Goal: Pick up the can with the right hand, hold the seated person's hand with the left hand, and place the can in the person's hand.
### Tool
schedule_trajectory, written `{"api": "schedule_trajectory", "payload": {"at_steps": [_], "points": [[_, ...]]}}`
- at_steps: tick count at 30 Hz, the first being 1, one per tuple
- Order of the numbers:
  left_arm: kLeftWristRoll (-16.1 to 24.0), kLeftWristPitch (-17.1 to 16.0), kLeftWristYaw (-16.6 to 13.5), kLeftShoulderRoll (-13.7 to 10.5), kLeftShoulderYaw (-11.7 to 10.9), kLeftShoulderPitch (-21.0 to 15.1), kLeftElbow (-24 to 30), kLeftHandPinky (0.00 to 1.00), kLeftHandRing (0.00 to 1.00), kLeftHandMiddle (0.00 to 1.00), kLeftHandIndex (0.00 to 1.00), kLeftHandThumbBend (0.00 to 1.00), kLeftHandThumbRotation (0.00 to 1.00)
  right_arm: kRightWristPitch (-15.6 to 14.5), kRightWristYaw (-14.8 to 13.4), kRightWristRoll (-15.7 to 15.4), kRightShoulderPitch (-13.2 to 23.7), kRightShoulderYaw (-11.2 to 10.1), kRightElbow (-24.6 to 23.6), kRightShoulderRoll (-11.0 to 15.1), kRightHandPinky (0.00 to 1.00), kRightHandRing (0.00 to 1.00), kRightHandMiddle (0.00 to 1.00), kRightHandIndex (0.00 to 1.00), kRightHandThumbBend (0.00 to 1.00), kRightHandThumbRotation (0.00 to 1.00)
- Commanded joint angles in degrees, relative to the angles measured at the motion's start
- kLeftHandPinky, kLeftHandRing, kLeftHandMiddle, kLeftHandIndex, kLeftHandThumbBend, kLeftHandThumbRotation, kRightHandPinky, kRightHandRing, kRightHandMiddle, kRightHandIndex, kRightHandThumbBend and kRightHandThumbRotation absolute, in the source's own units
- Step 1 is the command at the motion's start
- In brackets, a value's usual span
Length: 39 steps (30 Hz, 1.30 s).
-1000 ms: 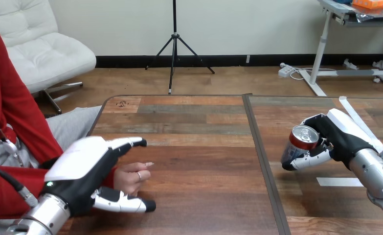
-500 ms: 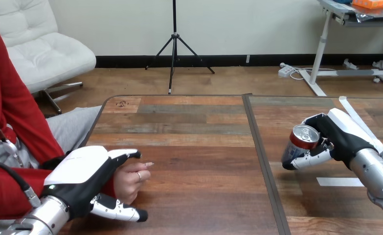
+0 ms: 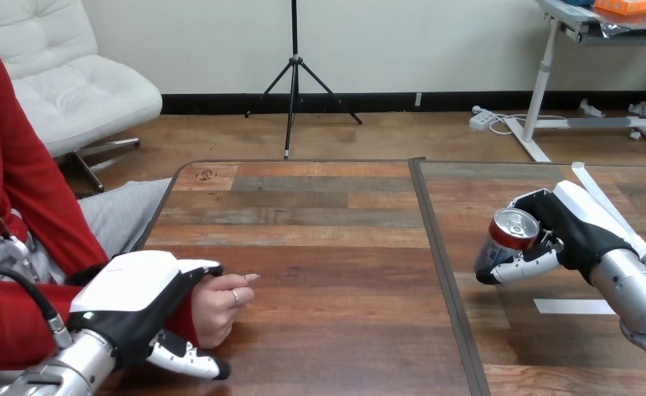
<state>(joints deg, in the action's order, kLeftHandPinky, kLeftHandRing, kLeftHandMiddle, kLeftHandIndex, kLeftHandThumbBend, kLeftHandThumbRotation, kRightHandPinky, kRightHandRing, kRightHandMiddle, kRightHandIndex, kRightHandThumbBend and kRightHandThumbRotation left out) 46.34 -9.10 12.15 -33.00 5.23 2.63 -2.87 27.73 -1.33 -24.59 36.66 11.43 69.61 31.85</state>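
Note:
A red can (image 3: 507,239) with a silver top is tilted in my right hand (image 3: 571,229), whose fingers and thumb are curled round it, over the right half of the table. At the table's left edge the person's hand (image 3: 220,305) rests on the wood in a loose fist. My left hand (image 3: 134,293) lies over its wrist. Its fingers (image 3: 204,268) reach out over the far side and its thumb (image 3: 189,364) stands open on the near side. The wrist itself shows between my fingers and thumb.
The wooden table (image 3: 327,272) has a dark seam (image 3: 439,272) running front to back between the two hands. White tape strips lie by my right arm, one (image 3: 563,306) near the front and one (image 3: 604,198) at the back right.
My left hand has come down and back onto the person's wrist, and its fingers and thumb have stayed open round it. The right hand with the can has stayed in place.

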Motion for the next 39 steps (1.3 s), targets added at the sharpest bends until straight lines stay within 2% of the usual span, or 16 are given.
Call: {"api": "schedule_trajectory", "payload": {"at_steps": [1,20,26,33,39], "points": [[1.70,1.25,-2.02,-1.56,0.96,-4.43,-1.32,0.83,0.87,0.88,0.85,1.00,0.35,1.51,-0.28,1.36,4.66,-1.41,-2.88,1.77,0.33,0.37,0.42,0.44,0.79,0.00],[2.89,3.97,-5.86,-2.19,2.29,-7.12,-7.76,0.84,0.89,0.89,0.87,1.00,0.29,0.96,-0.43,1.20,4.51,-1.63,-2.74,1.75,0.34,0.37,0.42,0.44,0.80,0.00],[3.80,3.75,-8.87,-2.96,3.09,-7.94,-9.92,0.84,0.88,0.88,0.86,1.00,0.28,0.72,-0.20,1.21,4.49,-1.61,-2.73,1.78,0.34,0.37,0.42,0.44,0.79,0.00],[2.91,4.85,-9.13,-2.89,3.07,-8.90,-11.66,0.85,0.88,0.88,0.86,1.00,0.27,1.65,-0.25,1.18,4.41,-1.56,-2.54,1.90,0.34,0.37,0.42,0.44,0.79,0.00],[2.30,5.30,-9.22,-3.09,3.37,-9.82,-12.90,0.86,0.88,0.87,0.86,1.00,0.23,1.05,-0.27,1.08,4.49,-1.49,-2.64,1.85,0.34,0.37,0.42,0.44,0.80,0.00]]}}
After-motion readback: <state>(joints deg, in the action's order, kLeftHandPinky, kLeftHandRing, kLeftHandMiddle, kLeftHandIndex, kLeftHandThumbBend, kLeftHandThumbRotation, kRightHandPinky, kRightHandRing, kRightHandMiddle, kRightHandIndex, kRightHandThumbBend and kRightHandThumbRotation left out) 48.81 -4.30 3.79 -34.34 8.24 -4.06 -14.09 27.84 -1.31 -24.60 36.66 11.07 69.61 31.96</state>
